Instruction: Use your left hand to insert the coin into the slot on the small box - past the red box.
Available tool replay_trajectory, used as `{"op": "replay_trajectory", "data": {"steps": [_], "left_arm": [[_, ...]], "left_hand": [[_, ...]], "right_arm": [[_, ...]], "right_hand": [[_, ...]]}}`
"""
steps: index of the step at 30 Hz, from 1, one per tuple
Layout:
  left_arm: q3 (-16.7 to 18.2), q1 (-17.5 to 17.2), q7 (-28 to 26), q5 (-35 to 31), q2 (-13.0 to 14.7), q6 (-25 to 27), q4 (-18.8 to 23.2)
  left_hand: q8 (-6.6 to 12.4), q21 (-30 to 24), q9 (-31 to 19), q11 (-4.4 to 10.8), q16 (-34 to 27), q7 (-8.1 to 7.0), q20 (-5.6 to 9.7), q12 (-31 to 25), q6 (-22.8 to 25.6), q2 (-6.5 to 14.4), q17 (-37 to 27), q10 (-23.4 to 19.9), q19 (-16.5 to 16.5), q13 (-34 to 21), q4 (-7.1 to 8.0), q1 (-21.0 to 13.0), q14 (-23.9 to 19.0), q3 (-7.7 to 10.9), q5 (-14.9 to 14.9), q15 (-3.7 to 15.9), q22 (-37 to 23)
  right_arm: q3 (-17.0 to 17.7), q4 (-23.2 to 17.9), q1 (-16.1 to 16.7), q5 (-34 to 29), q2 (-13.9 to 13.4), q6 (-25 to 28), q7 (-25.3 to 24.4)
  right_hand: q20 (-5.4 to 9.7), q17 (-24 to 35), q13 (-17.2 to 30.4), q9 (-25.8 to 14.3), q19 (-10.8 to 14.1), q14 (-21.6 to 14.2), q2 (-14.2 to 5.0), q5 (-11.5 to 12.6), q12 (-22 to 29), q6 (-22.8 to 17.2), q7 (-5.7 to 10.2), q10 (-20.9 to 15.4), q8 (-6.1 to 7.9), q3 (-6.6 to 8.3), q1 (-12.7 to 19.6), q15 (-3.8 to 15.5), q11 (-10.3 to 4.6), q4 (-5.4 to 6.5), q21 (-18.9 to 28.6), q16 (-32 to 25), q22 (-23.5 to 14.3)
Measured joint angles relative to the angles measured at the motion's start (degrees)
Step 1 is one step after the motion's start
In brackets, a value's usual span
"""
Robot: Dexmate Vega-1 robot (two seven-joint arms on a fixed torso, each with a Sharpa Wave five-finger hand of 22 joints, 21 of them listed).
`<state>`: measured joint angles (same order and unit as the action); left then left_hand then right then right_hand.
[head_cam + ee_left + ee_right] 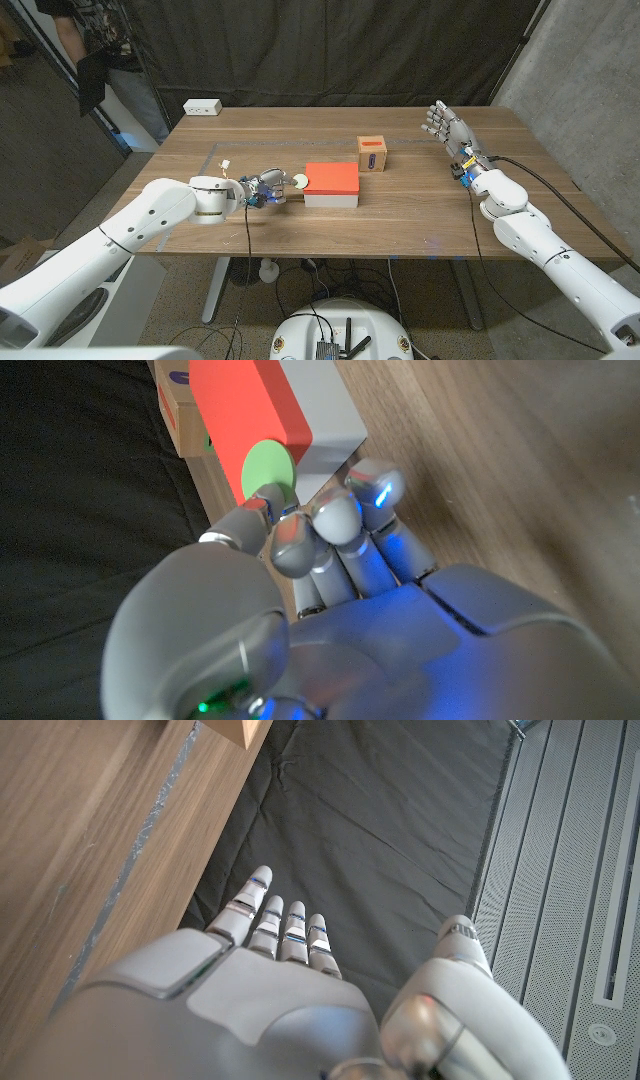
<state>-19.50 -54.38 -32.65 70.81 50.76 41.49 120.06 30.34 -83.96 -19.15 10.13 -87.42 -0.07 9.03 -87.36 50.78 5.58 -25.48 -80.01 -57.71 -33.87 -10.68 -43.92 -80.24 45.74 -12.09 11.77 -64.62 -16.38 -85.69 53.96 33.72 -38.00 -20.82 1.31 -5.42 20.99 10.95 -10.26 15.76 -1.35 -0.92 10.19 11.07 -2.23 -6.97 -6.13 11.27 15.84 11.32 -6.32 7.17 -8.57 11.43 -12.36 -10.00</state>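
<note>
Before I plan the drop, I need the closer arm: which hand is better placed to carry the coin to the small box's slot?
Left. The left hand already pinches the coin beside the red box, with the small box just past it. The right hand is open, holding nothing, near the table's far right.

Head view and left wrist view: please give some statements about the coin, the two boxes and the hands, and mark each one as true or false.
1. The left hand holds the coin. True.
2. The coin is already inside the slot of the small box. False: it is pinched at the fingertips beside the red box.
3. The red box lies between the left hand and the small box. True.
4. The right hand grips the small box. False: it is raised with fingers apart, holding nothing.
5. The coin is pale green. True.
</note>
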Motion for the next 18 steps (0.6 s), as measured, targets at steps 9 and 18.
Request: {"op": "replay_trajectory", "data": {"steps": [9, 18], "left_arm": [[1.49, -2.00, 1.30, -0.64, 0.80, -2.89, 0.83], [3.01, -3.90, 2.33, -1.58, 1.44, -5.76, 1.61]], "left_hand": [[-0.20, 0.00, 0.00, -0.01, 0.00, 0.00, -0.31, 0.00, 0.00, 0.00, 0.52, -0.01, 0.31, -0.21, 0.00, 0.00, 0.00, 0.00, 0.02, 0.00, 0.00], [-0.43, 0.00, -0.03, -0.21, 0.01, 0.00, -0.12, 0.00, 0.00, -0.01, 0.62, 0.00, 0.51, -0.49, 0.00, 0.00, 0.00, 0.00, 0.03, 0.00, -0.13]], "right_arm": [[0.28, -1.83, 1.00, -0.55, -0.52, 0.61, -1.18], [0.53, -3.53, 1.88, -1.00, -0.93, 1.20, -2.15]], "right_hand": [[0.00, 0.00, 0.00, 0.00, 0.00, 0.00, 0.00, 0.00, 0.00, 0.00, 0.00, 0.00, 0.00, 0.00, 0.00, 0.00, 0.00, 0.00, 0.00, 0.00, 0.00], [-0.31, -0.25, 0.00, 0.00, 0.32, -0.30, 0.00, 0.00, 0.00, 0.00, 0.00, 0.00, 0.00, 0.00, 0.00, 0.30, 0.00, 0.00, 0.00, 0.00, 0.00]]}}
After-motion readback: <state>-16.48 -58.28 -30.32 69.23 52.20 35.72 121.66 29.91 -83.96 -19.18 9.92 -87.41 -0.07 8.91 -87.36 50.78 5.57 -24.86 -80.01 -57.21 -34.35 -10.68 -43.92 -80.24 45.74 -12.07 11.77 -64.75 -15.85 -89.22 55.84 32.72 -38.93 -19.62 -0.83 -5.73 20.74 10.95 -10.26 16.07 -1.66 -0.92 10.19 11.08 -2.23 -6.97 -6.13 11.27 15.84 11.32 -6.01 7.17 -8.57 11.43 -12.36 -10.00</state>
